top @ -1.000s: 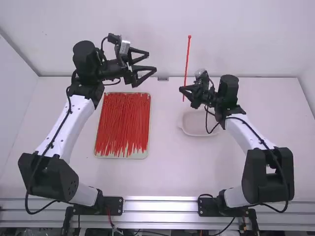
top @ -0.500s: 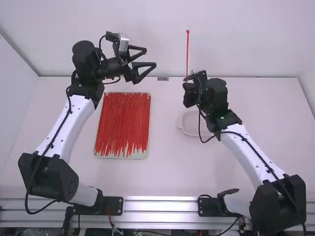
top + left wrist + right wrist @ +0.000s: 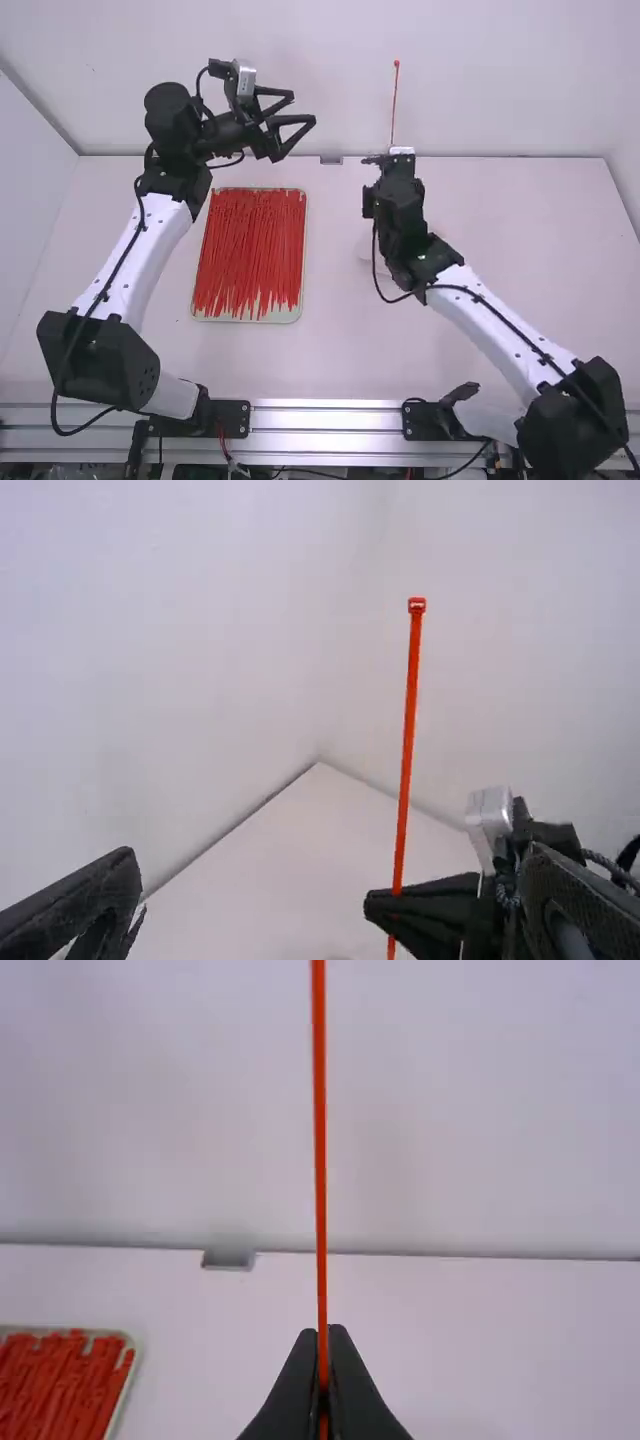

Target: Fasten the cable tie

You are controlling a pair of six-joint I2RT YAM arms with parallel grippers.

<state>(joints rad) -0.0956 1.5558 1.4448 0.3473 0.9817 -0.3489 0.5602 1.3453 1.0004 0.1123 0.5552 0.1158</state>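
Since a second ago the right arm [image 3: 480, 310] has turned its wrist and risen a little, and the cable tie [image 3: 394, 100] went up with it, a bit right of where it was. The left arm [image 3: 150, 240] barely moved, its wrist just tipped up a little.

The right fingers [image 3: 300, 1385] are clamped on the bottom of the tie. It stands straight up in the air above the far middle of the tabletop [image 3: 560, 230], head end on top.

The left fingers [image 3: 300, 124] are spread wide with nothing in them. They're held high past the far end of the tray [image 3: 303, 250] of spare red ties [image 3: 250, 253], pointing across toward the tie but well apart from it.
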